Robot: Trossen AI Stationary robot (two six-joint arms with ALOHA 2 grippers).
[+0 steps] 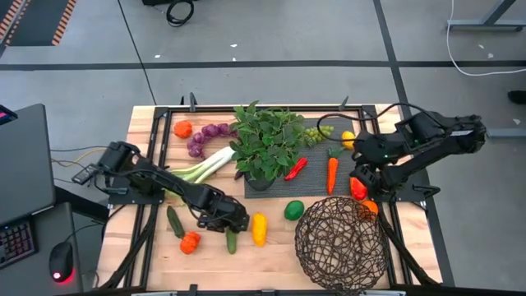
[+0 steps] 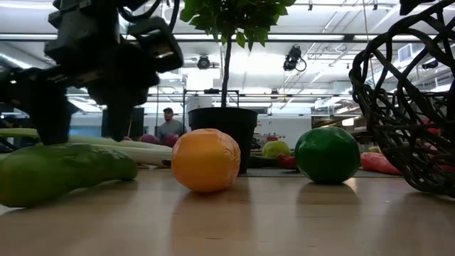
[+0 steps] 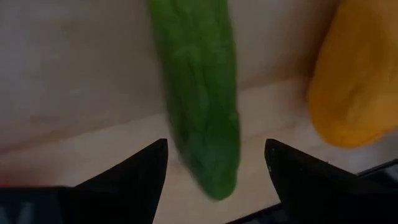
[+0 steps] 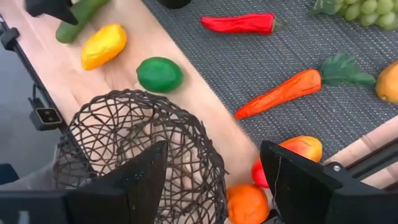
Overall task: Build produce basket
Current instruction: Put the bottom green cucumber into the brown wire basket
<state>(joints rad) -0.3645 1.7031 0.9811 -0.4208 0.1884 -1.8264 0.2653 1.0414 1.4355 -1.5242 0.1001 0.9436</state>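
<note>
We see the desk (image 1: 148, 255) carrying the empty basket (image 1: 341, 242) at its front right, produce scattered elsewhere. Our left gripper (image 3: 214, 165), released, straddles a cucumber (image 3: 199, 93): we should lower squarely and clench mid-body. Our right gripper (image 4: 214, 180) waits released near the basket.

Three orange tomatoes are showing: the ten-o'clock tomato (image 1: 182, 128), the seven-o'clock tomato (image 1: 191, 242) and the four-o'clock tomato (image 4: 247, 202). Two cucumbers are lying at seven o'clock, the outer cucumber (image 1: 175, 222) and the inner cucumber (image 1: 232, 240). Two yellow fruits are lying apart, the six-o'clock lemon (image 1: 259, 228) and the two-o'clock lemon (image 1: 348, 138). Two bunches are resting near twelve, the purple onions (image 1: 207, 137) and the green grapes (image 1: 319, 133). One each are sitting: lime (image 1: 293, 210), carrot (image 1: 332, 171), chili (image 1: 296, 168), leek (image 1: 205, 167), red-yellow fruit (image 4: 292, 152), basket (image 1: 341, 242), potted plant (image 1: 265, 144).
</note>
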